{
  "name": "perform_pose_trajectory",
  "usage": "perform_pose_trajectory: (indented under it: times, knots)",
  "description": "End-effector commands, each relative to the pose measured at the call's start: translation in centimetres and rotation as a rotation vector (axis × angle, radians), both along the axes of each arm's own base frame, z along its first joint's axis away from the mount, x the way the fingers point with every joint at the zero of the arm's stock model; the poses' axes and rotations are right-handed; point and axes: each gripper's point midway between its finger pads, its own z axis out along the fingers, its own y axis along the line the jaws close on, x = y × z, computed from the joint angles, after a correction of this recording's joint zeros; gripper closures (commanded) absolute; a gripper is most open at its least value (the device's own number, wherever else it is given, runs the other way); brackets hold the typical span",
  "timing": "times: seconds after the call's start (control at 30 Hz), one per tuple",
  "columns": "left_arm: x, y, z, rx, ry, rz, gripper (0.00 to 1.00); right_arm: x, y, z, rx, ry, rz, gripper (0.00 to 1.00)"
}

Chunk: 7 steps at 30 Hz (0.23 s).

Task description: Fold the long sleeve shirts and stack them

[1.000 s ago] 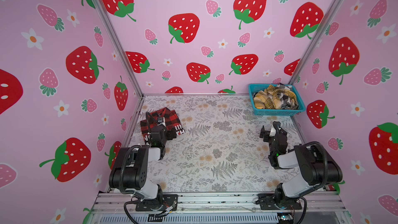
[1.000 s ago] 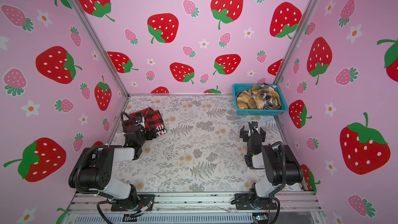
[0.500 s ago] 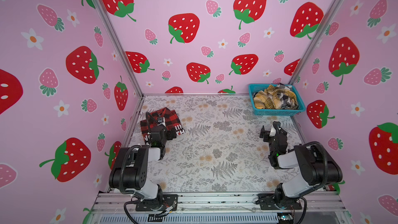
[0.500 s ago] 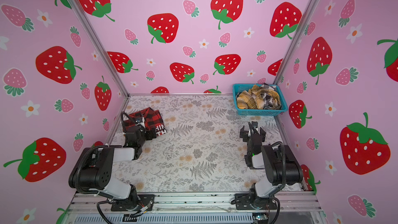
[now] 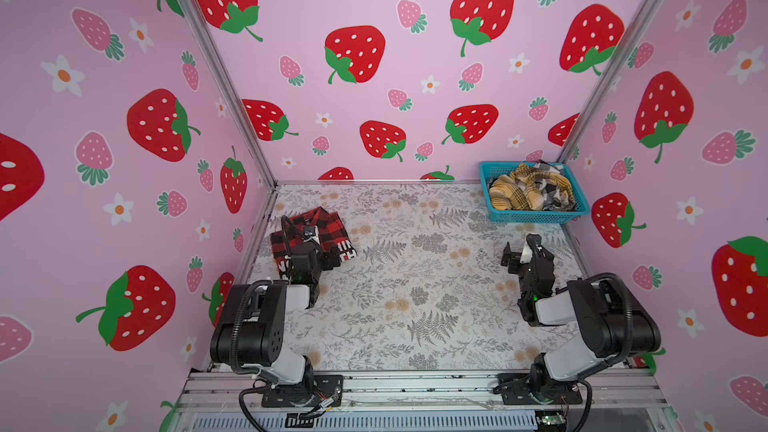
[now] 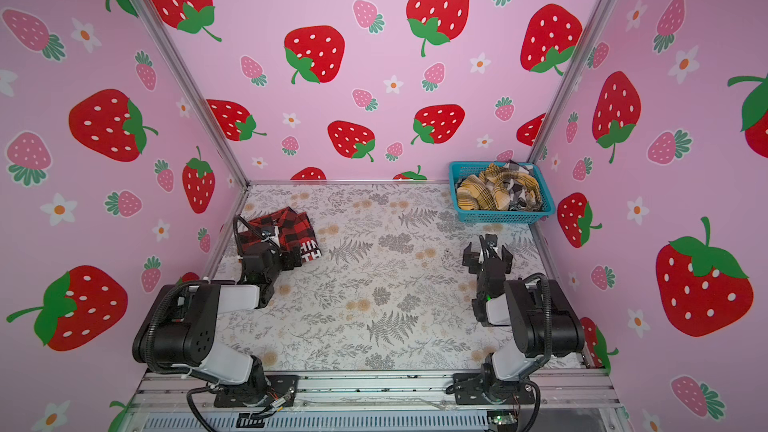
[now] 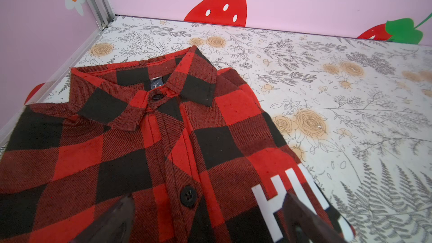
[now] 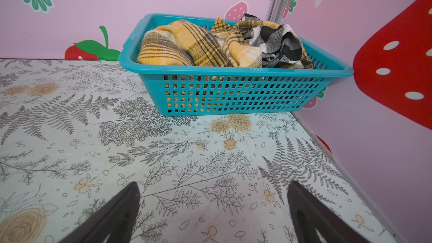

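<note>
Left wrist view: red shirt [image 7: 163, 136] lies folded and flat on the table [image 7: 327, 90], collar buttoned, close to the back-left corner. Left gripper [image 7: 209, 198] sits right over the shirt's lower front with its jaws spread wide and nothing between them. One fingertip [image 7: 124, 209] is over the plaid, the other over the white lettering. The tips do not touch the cloth.

In both top views the left arm [image 5: 257, 326] is folded back on itself: elbow raised near the base, forearm running forward along the left wall, wrist above the shirt's near edge. The white letters stick out to the right of the gripper.

Right wrist view: right gripper [image 8: 214, 184] is also wide and holds nothing, hovering over the table. Basket [image 8: 233, 94] is straight ahead of it, well apart, tucked into the back-right corner. Yellow shirt [image 8: 187, 43] is crumpled inside, heaped above the rim. Black-and-white shirt [image 8: 275, 40] is bunched against it on the side toward the right wall, and the two are tangled together.

In both top views the right arm [image 5: 598, 317] has the same folded pose: elbow up near the base, forearm pointing toward the basket. Its gripper is near the table's right edge, short of the basket. The two grippers are well apart, each on its own side.
</note>
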Motion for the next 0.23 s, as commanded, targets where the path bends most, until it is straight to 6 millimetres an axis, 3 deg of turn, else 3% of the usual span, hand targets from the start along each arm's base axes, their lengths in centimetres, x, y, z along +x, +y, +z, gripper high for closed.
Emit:
perform_pose_trajectory:
  times: [0.0,0.2]
  knots:
    - [0.67,0.0,0.56,0.018,-0.011,-0.012,0.01,0.38,0.02,1.28,-0.007,-0.044,0.004,0.0]
    - [0.21,-0.22,0.88,0.015,-0.036,-0.027,0.01,0.22,0.02,1.29,-0.009,-0.045,0.005,0.0]
